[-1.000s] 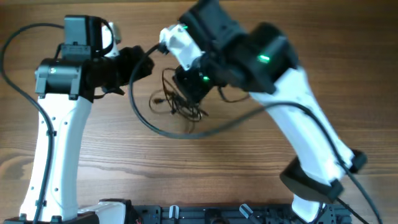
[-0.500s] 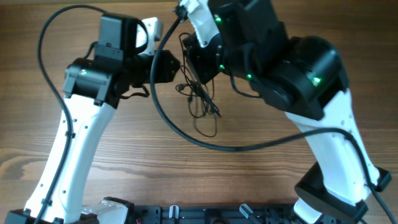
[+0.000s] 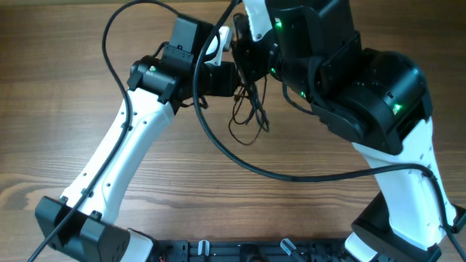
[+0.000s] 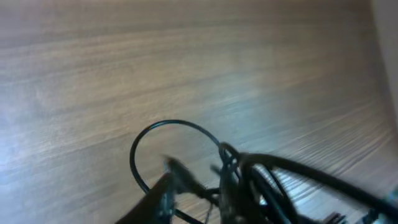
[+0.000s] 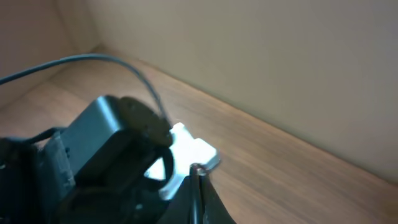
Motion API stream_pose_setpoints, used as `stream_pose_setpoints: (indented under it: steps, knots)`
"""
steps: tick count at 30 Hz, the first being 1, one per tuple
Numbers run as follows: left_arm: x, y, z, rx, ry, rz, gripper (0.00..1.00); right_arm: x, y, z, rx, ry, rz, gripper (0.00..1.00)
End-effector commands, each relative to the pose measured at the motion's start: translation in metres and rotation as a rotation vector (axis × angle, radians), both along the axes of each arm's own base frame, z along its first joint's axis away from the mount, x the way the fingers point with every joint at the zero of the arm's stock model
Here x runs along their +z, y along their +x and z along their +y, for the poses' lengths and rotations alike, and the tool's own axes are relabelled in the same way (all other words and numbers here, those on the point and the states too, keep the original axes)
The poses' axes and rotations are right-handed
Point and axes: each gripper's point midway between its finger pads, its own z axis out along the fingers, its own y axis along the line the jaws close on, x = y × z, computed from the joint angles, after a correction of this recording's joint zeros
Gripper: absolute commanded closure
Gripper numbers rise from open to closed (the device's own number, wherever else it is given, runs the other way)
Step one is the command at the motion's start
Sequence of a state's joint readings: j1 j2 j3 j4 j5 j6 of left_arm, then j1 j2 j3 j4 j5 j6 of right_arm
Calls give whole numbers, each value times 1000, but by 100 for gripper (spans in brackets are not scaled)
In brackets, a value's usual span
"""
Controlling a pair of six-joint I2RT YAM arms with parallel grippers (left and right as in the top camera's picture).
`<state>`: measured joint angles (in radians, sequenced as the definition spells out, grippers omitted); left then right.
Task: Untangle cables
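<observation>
The cables are a thin black tangle hanging in loops below the two grippers at the back middle of the wooden table. My right gripper is shut at the top of the tangle. In the right wrist view its fingers are pressed together, with a small shiny tip showing. My left gripper comes in from the left at the same bunch. The left wrist view is blurred. There the left gripper has its fingers narrowed around dark strands, and one cable loop hangs beyond.
A thick black arm cable sweeps under the tangle from the right gripper back to the right arm. Another arcs over the left arm. A black rail lines the front edge. A pale wall stands behind the table.
Both arms have shifted right, and the right one also toward the back, carrying the tangle with it. The left gripper has come up to the bunch and its jaws have closed in.
</observation>
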<state>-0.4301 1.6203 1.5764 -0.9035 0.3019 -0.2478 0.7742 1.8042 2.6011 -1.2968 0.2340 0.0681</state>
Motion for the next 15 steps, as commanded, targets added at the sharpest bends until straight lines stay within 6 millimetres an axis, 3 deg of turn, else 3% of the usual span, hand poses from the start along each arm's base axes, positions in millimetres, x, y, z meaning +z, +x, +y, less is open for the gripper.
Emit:
stream_pose_setpoints:
  steps: [1,3,5,7,11,15]
  knots:
    - [-17,-7,18,38,70,64,82,28,8,-47,-230,5,-103,96]
    - [-20,-13,20,33,66,102,79,30,11,-56,-282,-10,-124,96]
    - [-16,-24,6,-28,-2,137,62,33,12,-56,-289,-4,-134,96]
    - [-11,-33,-6,-76,-64,165,53,34,12,-56,-289,0,-138,96]
    - [6,-50,-31,-228,-203,179,48,35,13,-56,-288,1,-140,96]
    - [14,-55,-53,-295,-231,134,44,38,14,-55,-288,12,-151,96]
